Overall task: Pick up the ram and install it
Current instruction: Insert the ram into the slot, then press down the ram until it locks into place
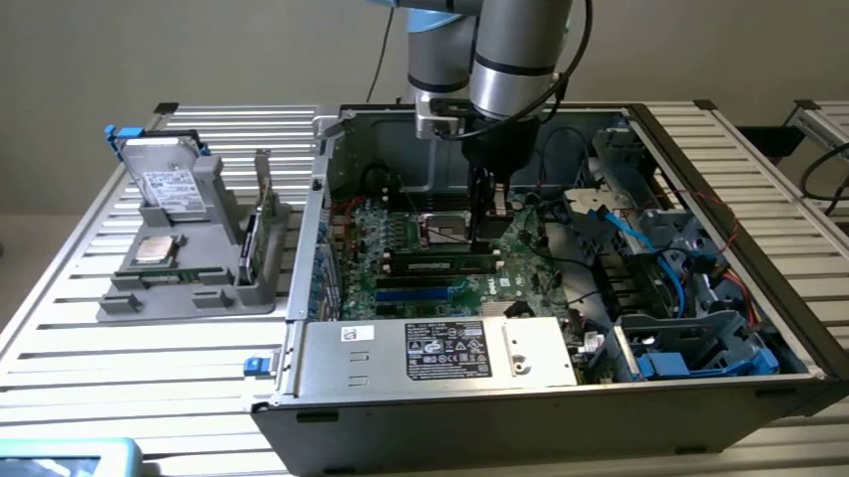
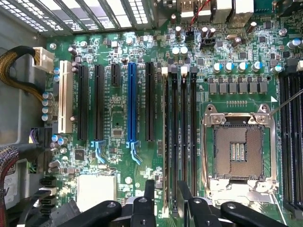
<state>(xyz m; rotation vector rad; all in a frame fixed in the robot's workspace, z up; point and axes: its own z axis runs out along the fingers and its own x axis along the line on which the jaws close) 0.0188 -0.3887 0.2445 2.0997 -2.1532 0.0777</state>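
Fingers [image 2: 149, 191] of the gripper [image 1: 488, 231] stand apart, low inside the open computer case [image 1: 531, 427] over the motherboard [image 1: 392, 234]. The ram [image 1: 444, 265] stands on edge in the bank of long black slots beside the processor socket [image 2: 238, 151], with one end between the two fingers; whether they touch it cannot be told. A grey tray [image 1: 199, 298] of other parts sits outside the case at the exterior view's left.

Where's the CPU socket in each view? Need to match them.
Exterior view: CPU socket toward the far edge of the motherboard.
Wrist view: CPU socket, silver-framed square beside the long black slots.
Shared landmark: the blue slot, across those black slots from the socket.
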